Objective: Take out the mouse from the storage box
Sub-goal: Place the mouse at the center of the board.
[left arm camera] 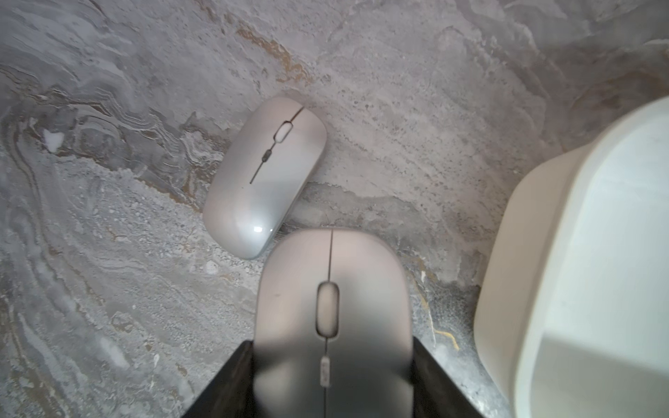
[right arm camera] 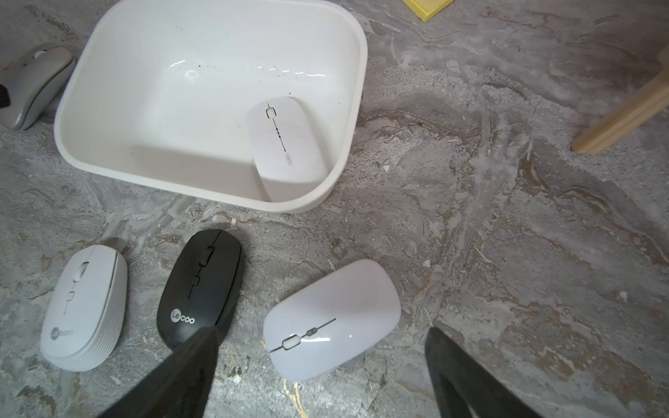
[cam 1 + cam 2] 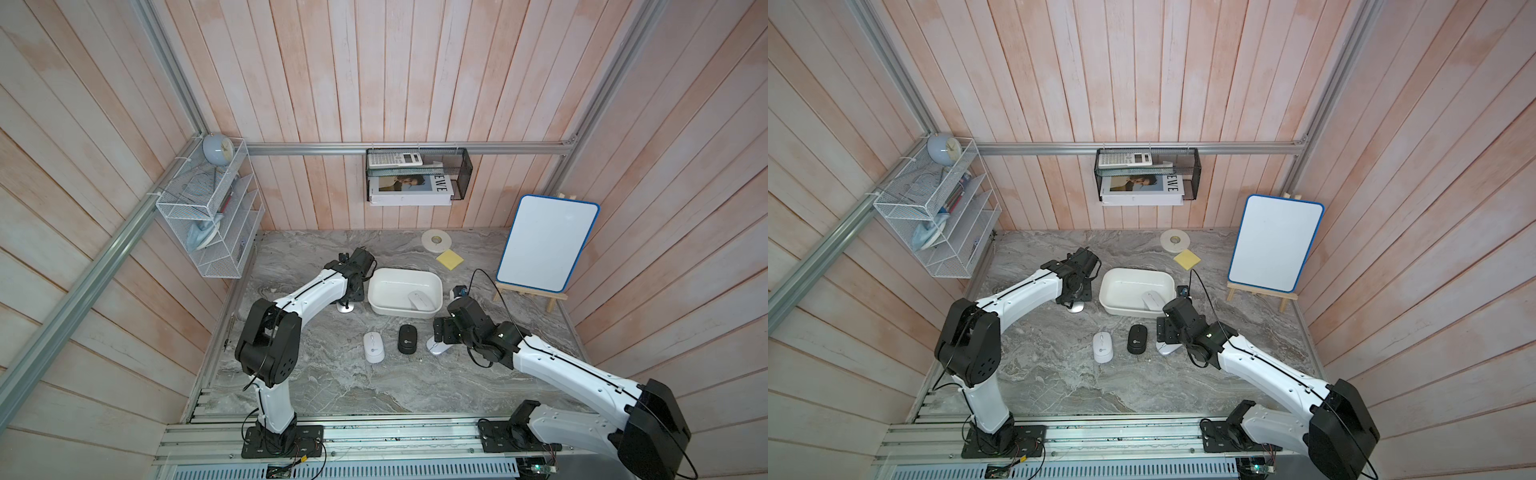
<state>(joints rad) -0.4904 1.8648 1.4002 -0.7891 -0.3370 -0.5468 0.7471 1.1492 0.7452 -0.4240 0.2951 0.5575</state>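
One white mouse (image 2: 287,144) in storage box (image 2: 202,188), four mice (image 2: 85,304) (image 2: 201,286) (image 2: 331,318) (image 1: 264,177) on table (image 2: 506,253), one grey mouse (image 1: 331,289) clamped by left gripper (image 1: 331,347); right gripper (image 2: 327,329) wide.

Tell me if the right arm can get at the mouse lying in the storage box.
Probably yes: the right gripper is open and empty, the mouse lies uncovered in the storage box, though tight against its wall.

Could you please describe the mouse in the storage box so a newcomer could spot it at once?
On the marble table, find the white storage box near its middle. A flat white mouse lies in its near right corner. It alone is inside; the black mouse and the rest are outside.
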